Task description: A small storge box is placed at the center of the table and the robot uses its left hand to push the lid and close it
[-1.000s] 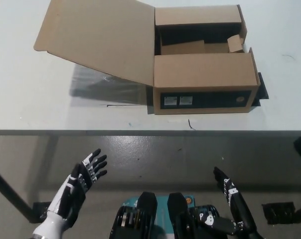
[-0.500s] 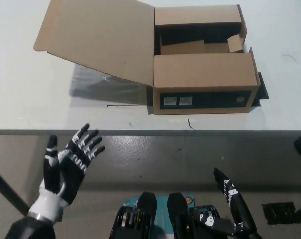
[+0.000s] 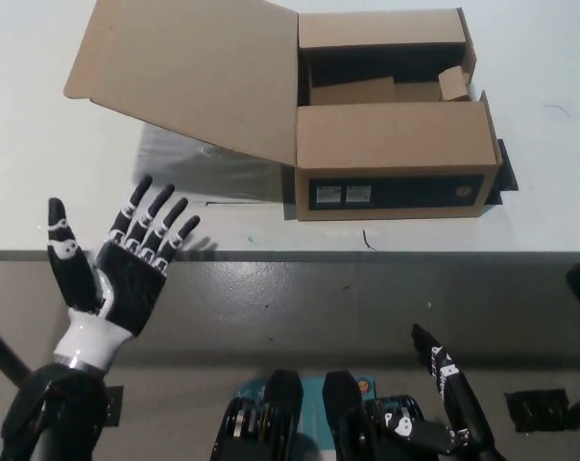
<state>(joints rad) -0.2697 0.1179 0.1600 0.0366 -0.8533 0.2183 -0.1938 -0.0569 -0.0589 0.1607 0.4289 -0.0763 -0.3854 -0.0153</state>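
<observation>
One thin cardboard lid stands thrown open beyond and to the right of the left hand, hinged to the storage box farther right. It looks light and bendy (likely to flex if poked mid-panel), so pushing under its far free edge seems best. That hand is empty, fingers splayed. Low on the right, the right hand rests, its grip unreadable. Box contents are mostly shadowed.
</observation>
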